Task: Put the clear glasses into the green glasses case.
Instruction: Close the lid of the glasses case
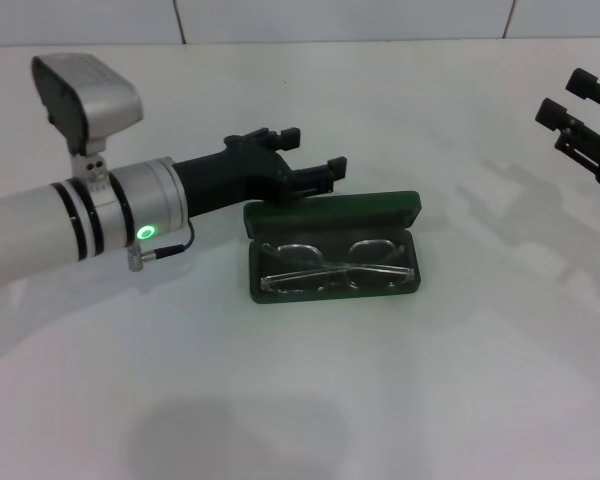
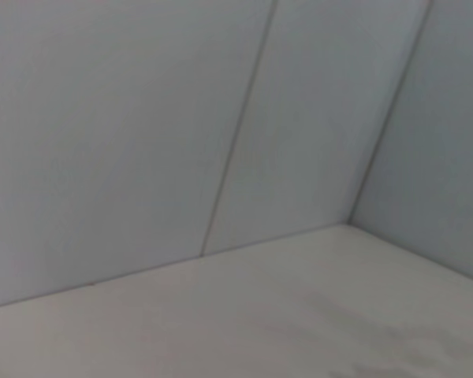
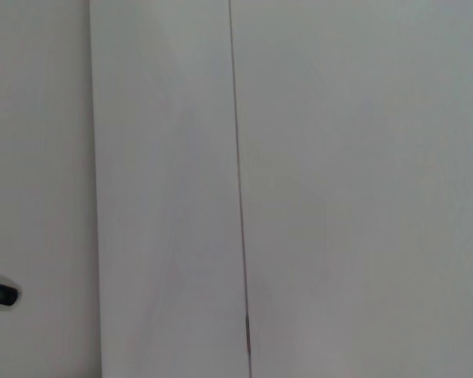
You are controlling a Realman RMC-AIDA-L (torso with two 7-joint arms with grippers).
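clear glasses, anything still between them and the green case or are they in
Nothing visible stands in the way: the clear glasses already lie inside the open green glasses case. The left tool is open just behind the case's lid.

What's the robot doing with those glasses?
The clear glasses already lie inside the open green glasses case on the white table. The left gripper hovers just behind the case's raised lid, fingers open, holding nothing. The right gripper is parked far off to the right, also open and empty. The lid is not closed.
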